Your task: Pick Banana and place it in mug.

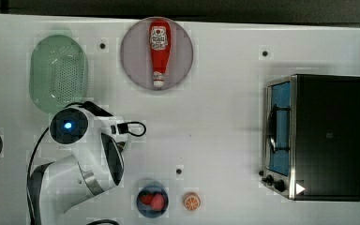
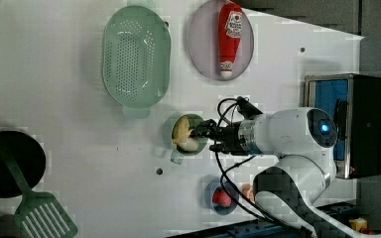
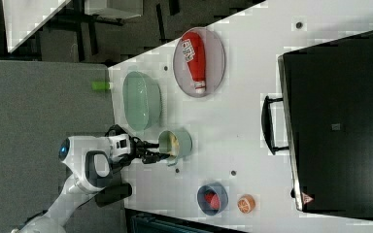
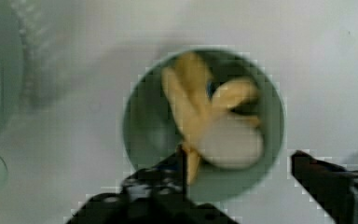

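One banana (image 4: 205,116) lies inside the mug (image 4: 140,135), just beyond the end effector's (image 4: 242,170) spread, empty fingers.

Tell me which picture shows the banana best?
The wrist view: the banana lies big and close inside the mug, lobes spread. The left view shows a small yellow patch, the right view just a sliver, and the top view's arm covers it.

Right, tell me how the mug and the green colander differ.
The mug is small and round; the colander is much larger and oval. The colander's walls are full of holes, while the mug's wall is solid. The mug holds the banana, with the gripper just over its rim; the colander holds nothing. The mug has one tiny side handle; the colander has a tab at its end. Both are green and sit upright on the white table.
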{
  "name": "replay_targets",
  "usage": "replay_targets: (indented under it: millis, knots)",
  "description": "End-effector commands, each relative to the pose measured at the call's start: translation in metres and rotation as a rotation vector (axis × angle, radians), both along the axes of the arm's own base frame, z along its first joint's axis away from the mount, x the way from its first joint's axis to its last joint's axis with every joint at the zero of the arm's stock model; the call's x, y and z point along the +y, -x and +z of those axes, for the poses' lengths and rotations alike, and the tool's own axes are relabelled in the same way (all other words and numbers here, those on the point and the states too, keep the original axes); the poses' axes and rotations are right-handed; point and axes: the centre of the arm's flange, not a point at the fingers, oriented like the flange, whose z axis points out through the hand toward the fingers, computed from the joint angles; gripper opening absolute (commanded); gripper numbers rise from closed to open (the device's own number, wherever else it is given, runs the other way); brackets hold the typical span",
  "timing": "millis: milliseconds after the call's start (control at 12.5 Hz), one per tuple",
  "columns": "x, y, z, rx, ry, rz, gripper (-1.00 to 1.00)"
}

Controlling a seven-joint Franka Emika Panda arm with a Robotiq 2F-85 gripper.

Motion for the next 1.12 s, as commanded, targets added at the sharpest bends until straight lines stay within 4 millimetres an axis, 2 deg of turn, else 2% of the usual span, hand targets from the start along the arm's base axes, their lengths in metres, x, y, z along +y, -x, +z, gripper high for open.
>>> replay_targets:
  millis: [80,240,480,720,880,1120]
  knots:
    - [0.012,-0.007,0.024,-0.076,-0.022,-0.05,1.0]
    - [0.007,-0.015,0.046,-0.124,-0.028,-0.075,1.0]
    - [-0.02,-0.031,0.114,-0.23,-0.014,-0.126,1.0]
    - [-0.074,-0.036,0.188,-0.238,0.042,-0.168,1.0]
    - [-0.118,-0.035,0.237,-0.213,0.068,-0.245,1.0]
    - [-0.178,-0.029,0.295,-0.178,0.074,-0.357,1.0]
